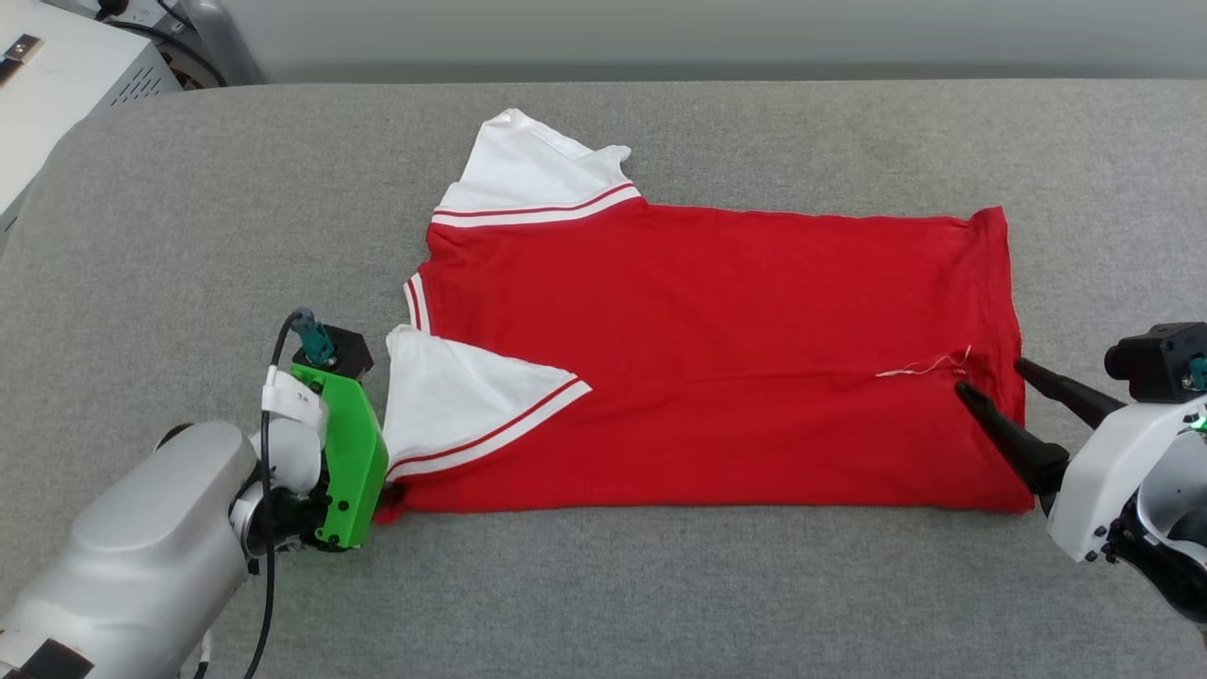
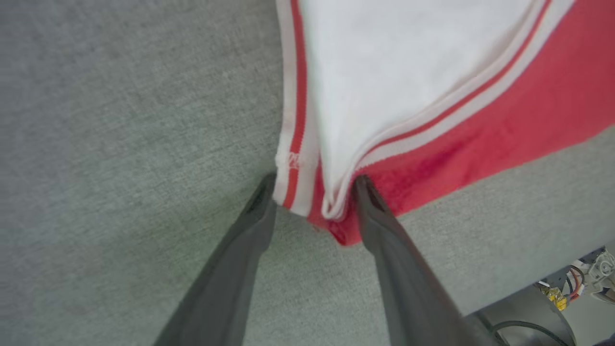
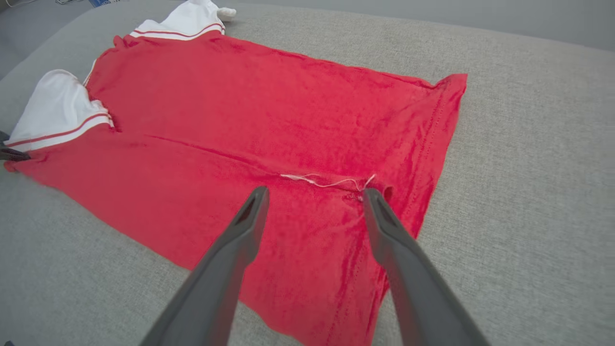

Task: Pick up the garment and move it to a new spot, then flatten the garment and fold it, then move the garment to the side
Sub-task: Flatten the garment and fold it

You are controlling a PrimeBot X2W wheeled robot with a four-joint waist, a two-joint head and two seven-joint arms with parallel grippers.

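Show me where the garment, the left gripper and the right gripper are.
garment [image 1: 717, 358], head view, middle of red body.
left gripper [image 2: 314, 181], left wrist view, between its fingertips.
right gripper [image 3: 315, 191], right wrist view, between its fingertips.

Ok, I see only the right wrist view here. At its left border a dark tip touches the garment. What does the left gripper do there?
Observer: The left gripper has its jaws apart, one finger on each side of a bunched corner of the garment, where the striped white sleeve trim meets the red cloth.
Operator: Good. And how does this corner lie to the table border?
Observer: In the left wrist view a strip of grey table shows between the red hem and the table's edge. Beyond that edge, lower down, runs a dark cable.
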